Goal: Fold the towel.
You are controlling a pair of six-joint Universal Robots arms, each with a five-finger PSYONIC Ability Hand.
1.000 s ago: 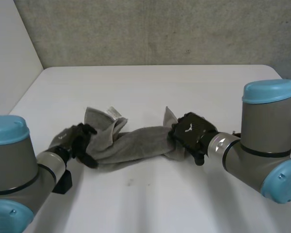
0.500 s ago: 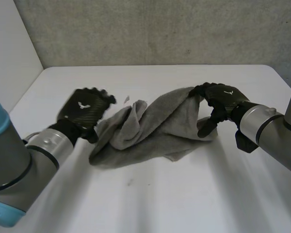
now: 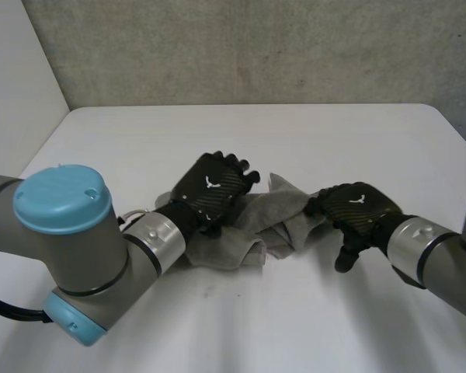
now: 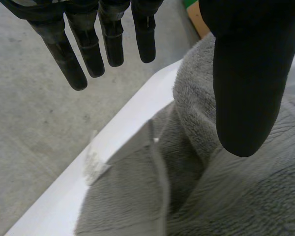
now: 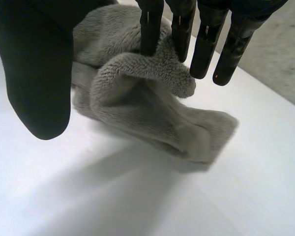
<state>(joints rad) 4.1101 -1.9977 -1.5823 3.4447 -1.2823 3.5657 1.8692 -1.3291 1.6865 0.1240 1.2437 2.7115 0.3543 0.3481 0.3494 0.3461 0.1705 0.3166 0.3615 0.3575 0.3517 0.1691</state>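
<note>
The grey towel [image 3: 281, 220] lies bunched in a heap in the middle of the white table [image 3: 295, 132]. My left hand [image 3: 210, 186] rests over the heap's left part, open, with straight fingers [image 4: 110, 44] pointing past the towel [image 4: 236, 196] and the thumb spread above the pile. My right hand [image 3: 353, 208] is at the heap's right end, open too. In the right wrist view its straight fingers [image 5: 206, 44] touch a rolled fold of the towel [image 5: 152, 98], and the thumb stands well apart from it.
A white label [image 4: 93, 162] sticks out at the towel's far edge. The table's far edge [image 4: 132, 108] runs just beyond the left hand's fingertips, with grey floor behind. A grey wall [image 3: 256, 47] stands behind the table.
Both hands have risen, and the left has swung in towards the right. The towel, stretched and lifted between them before, now lies bunched on the table with both grips let go.
</note>
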